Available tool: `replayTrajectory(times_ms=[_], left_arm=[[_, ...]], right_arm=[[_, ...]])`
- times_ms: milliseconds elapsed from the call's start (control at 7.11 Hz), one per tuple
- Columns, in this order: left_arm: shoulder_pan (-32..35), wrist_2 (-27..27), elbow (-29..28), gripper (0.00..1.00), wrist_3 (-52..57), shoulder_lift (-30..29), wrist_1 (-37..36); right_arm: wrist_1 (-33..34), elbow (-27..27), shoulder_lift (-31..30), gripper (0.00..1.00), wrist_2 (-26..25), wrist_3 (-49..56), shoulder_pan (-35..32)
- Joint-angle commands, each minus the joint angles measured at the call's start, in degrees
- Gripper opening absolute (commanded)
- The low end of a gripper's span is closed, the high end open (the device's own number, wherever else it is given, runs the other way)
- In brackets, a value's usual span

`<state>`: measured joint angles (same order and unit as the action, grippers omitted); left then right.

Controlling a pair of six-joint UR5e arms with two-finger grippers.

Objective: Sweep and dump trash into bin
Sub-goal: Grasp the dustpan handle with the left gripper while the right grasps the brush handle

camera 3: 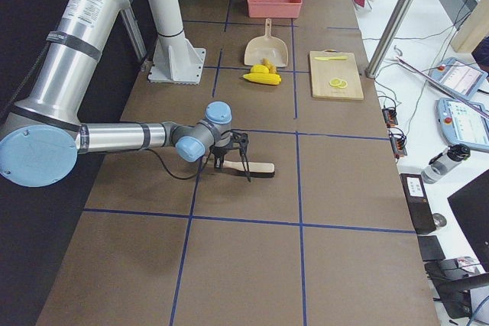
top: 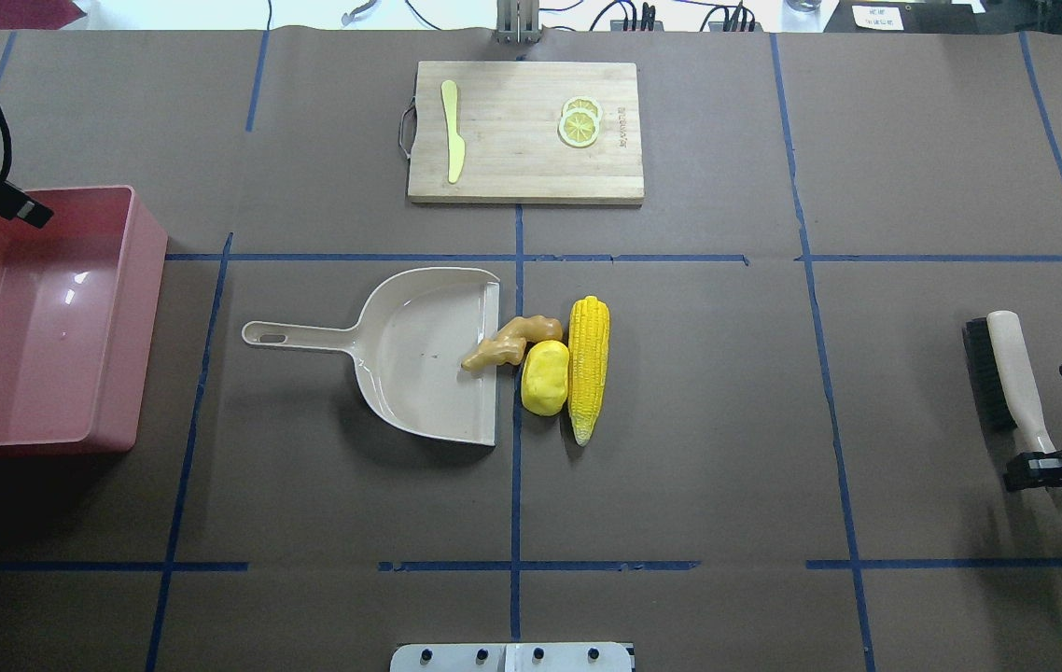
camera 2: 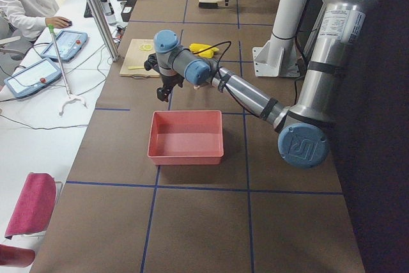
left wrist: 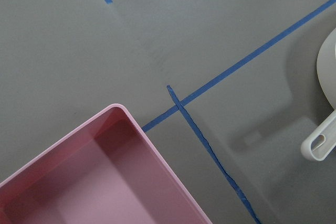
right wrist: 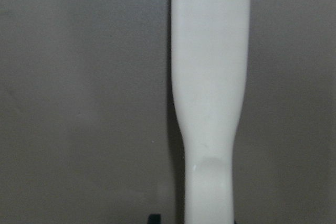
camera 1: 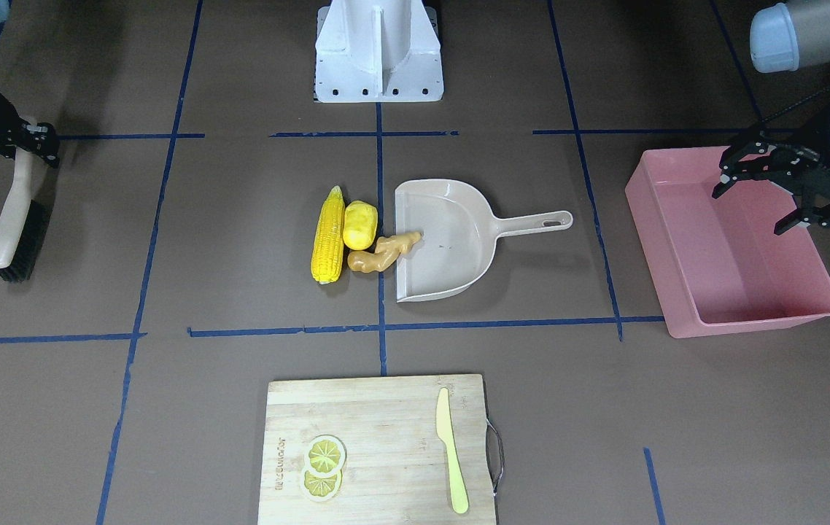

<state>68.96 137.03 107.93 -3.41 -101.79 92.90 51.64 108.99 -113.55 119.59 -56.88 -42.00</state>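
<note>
The corn cob (camera 1: pixel 327 237), potato (camera 1: pixel 360 224) and ginger root (camera 1: pixel 382 253) lie together at the open lip of the beige dustpan (camera 1: pixel 451 248); the ginger's tip rests on the lip. The pink bin (camera 1: pixel 736 284) stands beyond the dustpan's handle. My left gripper (camera 1: pixel 750 210) is open and empty above the bin's operator-side corner. My right gripper (camera 1: pixel 21 142) is low over the handle of a brush (camera 1: pixel 14 219) lying on the table. Its jaws look spread to either side of the handle (right wrist: pixel 210 77). The trash also shows in the overhead view: corn (top: pixel 589 364), potato (top: pixel 545 376), ginger (top: pixel 508 343).
A wooden cutting board (camera 1: pixel 386 408) with two lemon slices (camera 1: pixel 324 467) and a pale knife (camera 1: pixel 451 452) lies at the operators' edge. The white robot base (camera 1: pixel 378 51) stands behind the dustpan. Blue tape lines cross the brown table.
</note>
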Motion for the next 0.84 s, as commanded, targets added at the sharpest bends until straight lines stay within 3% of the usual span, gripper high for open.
replayTrajectory(times_ms=[0, 281, 563, 704], left_arm=[[-0.1, 0.0, 0.1, 1.0, 0.0, -0.1, 0.0], [-1.6, -0.6, -0.3, 0.99, 0.8, -1.7, 0.2], [-10.6, -8.8, -0.6, 0.99, 9.9, -5.3, 1.1], [-11.6, -8.9, -1.3, 0.98, 12.4, -6.8, 1.5]], right_arm=[[0.0, 0.1, 0.1, 0.0, 0.2, 3.7, -0.2], [0.7, 3.7, 1.0, 0.0, 1.6, 4.3, -1.2], [0.8, 5.2, 4.9, 0.0, 1.3, 4.1, -0.8], [1.3, 6.0, 6.1, 0.0, 1.1, 3.2, 1.9]])
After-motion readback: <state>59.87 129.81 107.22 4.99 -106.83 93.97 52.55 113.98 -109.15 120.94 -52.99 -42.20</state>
